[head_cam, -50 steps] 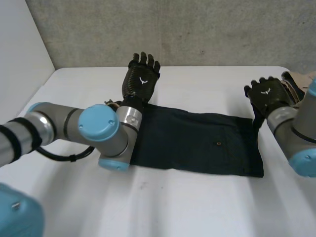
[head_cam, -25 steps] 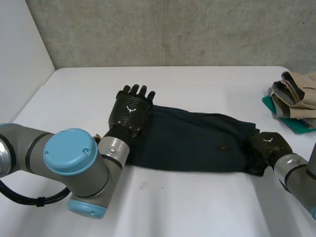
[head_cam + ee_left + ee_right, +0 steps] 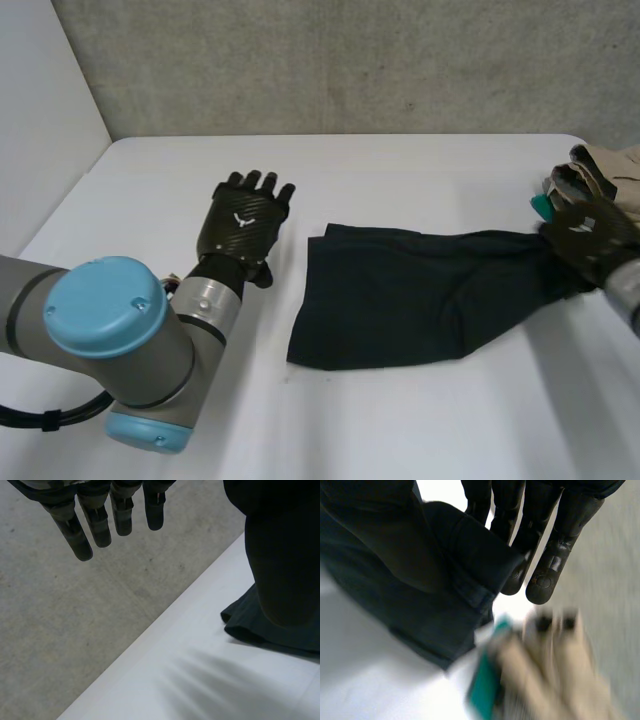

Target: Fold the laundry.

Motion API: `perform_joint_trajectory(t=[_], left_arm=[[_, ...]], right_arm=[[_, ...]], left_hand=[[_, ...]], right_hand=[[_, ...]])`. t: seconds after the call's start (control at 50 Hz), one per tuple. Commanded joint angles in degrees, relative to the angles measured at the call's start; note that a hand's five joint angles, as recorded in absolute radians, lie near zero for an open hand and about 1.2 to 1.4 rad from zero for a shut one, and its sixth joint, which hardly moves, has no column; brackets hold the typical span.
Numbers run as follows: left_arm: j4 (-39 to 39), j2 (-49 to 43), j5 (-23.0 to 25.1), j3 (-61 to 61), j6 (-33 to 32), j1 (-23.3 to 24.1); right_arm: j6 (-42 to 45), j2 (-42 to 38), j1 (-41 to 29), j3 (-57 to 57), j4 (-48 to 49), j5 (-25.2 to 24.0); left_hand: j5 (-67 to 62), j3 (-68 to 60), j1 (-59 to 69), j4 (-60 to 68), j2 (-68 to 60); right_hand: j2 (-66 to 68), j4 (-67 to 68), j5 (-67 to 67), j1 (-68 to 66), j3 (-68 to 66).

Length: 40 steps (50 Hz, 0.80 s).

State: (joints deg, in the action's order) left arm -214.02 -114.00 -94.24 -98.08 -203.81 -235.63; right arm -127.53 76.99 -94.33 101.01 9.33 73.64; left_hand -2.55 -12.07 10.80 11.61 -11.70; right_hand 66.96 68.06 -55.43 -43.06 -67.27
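Your right hand [image 3: 590, 232] has dragged the cloth [image 3: 400, 295] toward the table's [image 3: 420, 420] right edge.
Your left hand [image 3: 243, 222] has come off it and hovers just left of it, fingers straight and slightly apart. The right pinches the cloth's raised right end beside the pile [image 3: 610, 165]. The cloth is now nearly flat, so I judge it needs no spreading before any fold.

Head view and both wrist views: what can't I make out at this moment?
- Beige pile: cut off by the head view's edge and blurred in the right wrist view, so its items can't be told apart.
- Teal item: mostly hidden under the pile and behind the right hand in the head view.
- Dark cloth: the end pinched in the right hand is covered by it in the head view; garment type unclear.
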Motion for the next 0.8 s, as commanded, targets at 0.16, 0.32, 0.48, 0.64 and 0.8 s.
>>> perform_joint_trajectory(t=[0.16,0.32,0.48,0.64,0.8], left_arm=[[1.5,4.22,-0.16,-1.41,0.87,-2.91],[1.67,4.22,-0.25,-1.24,0.87,-2.91],[1.59,3.96,-0.25,2.19,0.88,-2.29],[3.34,2.38,-0.07,9.21,4.47,3.42],[18.0,-7.72,0.46,22.83,10.72,7.38]], right_arm=[[2.11,-13.87,-27.39,-11.09,4.47,-17.04],[-0.44,-19.42,-31.62,-14.96,4.3,-16.34],[-26.68,-10.12,-30.13,-14.09,4.12,-5.89],[-51.15,-3.95,-21.43,-14.34,-0.53,-1.13],[-50.63,-11.65,-18.08,-22.06,-11.69,-0.43]], left_hand=[[2.55,2.07,-0.8,-1.61,1.7],[2.55,2.07,-0.8,-1.61,1.7],[2.55,2.07,-0.8,-1.61,1.7],[2.55,2.07,-0.8,-1.61,1.7],[2.5,2.03,-0.75,-1.57,1.65]], right_hand=[[13.04,11.94,-14.57,-36.94,-12.73],[-40.08,-41.18,38.55,16.18,40.39],[-56.96,-58.06,55.43,33.06,57.27],[-56.96,-58.06,55.43,33.06,57.27],[-56.96,-58.06,55.43,33.06,57.27]])
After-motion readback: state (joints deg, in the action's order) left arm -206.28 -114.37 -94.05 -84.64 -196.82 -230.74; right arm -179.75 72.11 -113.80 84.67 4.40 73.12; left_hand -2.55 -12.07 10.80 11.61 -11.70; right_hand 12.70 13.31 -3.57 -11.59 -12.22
